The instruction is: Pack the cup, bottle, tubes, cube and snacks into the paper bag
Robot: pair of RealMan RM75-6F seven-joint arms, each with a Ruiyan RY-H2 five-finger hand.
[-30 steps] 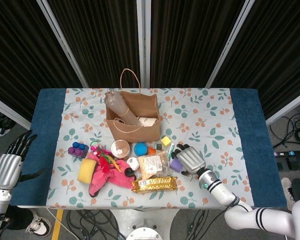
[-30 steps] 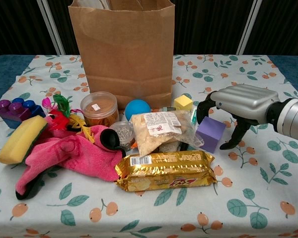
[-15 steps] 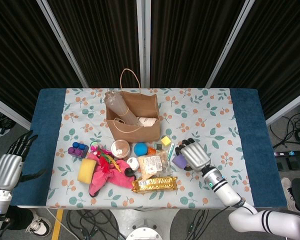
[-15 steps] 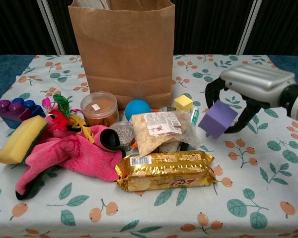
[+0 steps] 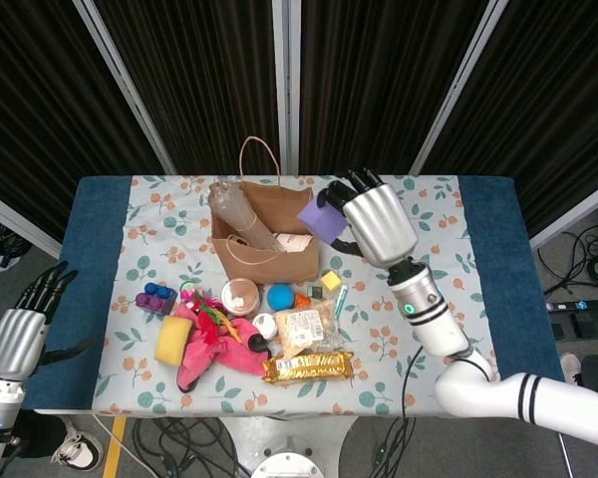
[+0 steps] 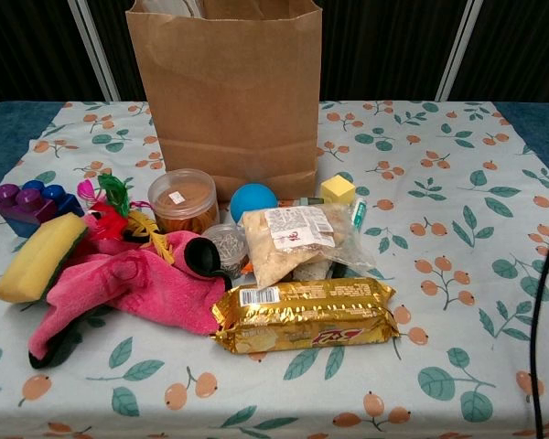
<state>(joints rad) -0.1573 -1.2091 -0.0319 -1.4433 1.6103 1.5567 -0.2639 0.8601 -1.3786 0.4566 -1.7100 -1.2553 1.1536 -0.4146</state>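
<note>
Up near the frame's center, right hand (image 5: 377, 221) fingers (image 5: 353, 181) pinch the purple cube (image 5: 320, 215), held just right of the paper bag (image 5: 266, 239) mouth. Snacks (image 5: 307, 367) sit lower on the counter (image 5: 419, 269). Left hand (image 5: 18, 334) hangs lower left, fingers spread, holding nothing.

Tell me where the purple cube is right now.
In the head view, the purple cube is held in the right hand, just right of the paper bag's open top; the chest view doesn't show it.
</note>
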